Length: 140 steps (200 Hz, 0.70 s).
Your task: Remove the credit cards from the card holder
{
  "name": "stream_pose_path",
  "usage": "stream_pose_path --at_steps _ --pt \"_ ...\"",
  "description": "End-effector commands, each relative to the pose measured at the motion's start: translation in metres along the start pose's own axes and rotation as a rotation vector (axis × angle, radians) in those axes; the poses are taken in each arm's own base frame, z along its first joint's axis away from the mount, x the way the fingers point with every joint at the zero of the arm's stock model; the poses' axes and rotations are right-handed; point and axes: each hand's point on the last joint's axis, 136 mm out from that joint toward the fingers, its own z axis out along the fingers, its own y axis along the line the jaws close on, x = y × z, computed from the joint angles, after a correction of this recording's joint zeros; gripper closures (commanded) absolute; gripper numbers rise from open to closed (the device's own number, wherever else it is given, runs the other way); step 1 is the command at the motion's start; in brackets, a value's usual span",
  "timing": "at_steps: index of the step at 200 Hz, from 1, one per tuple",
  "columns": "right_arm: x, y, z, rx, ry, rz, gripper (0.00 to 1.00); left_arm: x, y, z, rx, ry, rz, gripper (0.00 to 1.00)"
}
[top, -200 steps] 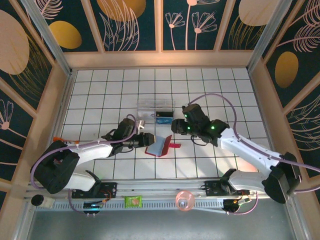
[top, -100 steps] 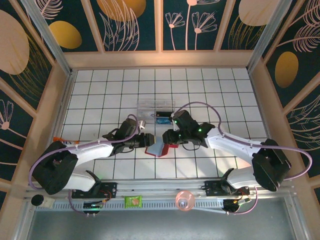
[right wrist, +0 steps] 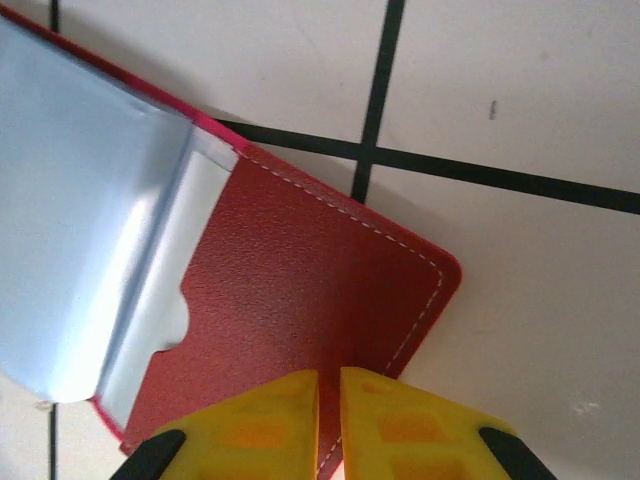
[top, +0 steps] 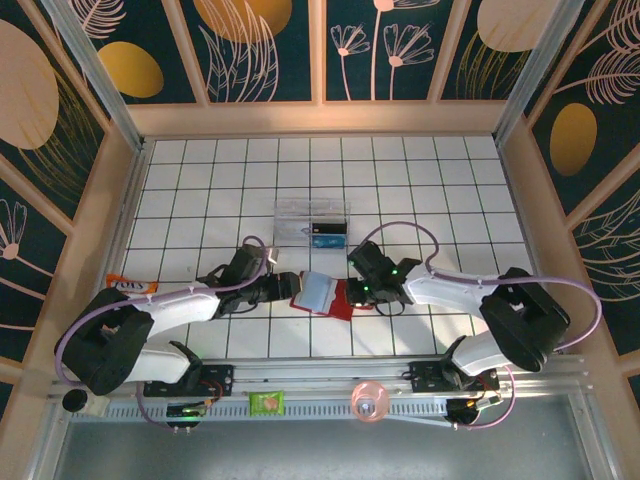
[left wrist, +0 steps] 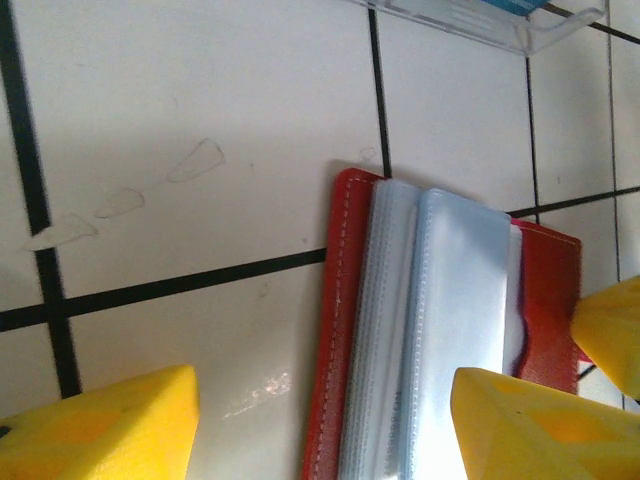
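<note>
The light, floppy holder (top: 322, 294) lies open on the bench (top: 200, 200), left claw (left wrist: 320, 425) gaping over it, right claw (right wrist: 329, 415) closed at its stiffer cover (right wrist: 300, 300), likely the best hold

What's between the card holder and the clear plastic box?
Nothing: bare white tile separates the card holder from the clear plastic box, as the left wrist view shows.

Item: card holder (right wrist: 310, 270), red, leather-look, lying open on a white tiled table (right wrist: 520, 80) with black grid lines (right wrist: 500, 183). Inner cover: white stitching, one rounded corner. Left part: grey-blue clear plastic sleeves (right wrist: 70, 220), thumb notch in the red cover's edge beside them. Also: right gripper (right wrist: 329, 390), yellow fingers (right wrist: 260, 420) closed to a thin slit on the cover's lower edge.
</note>
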Motion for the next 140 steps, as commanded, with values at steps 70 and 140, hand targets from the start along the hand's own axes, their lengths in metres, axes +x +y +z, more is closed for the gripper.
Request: stream_pose_path --at_steps 70,140 --pt "-0.008 -0.008 0.01 0.021 -0.037 0.007 0.89 0.01 -0.024 0.025 0.154 0.102 -0.028 0.38" --pt "-0.015 -0.001 0.021 -0.018 -0.033 0.007 0.9 0.015 -0.052 0.021 0.298 0.133 -0.059 0.51"
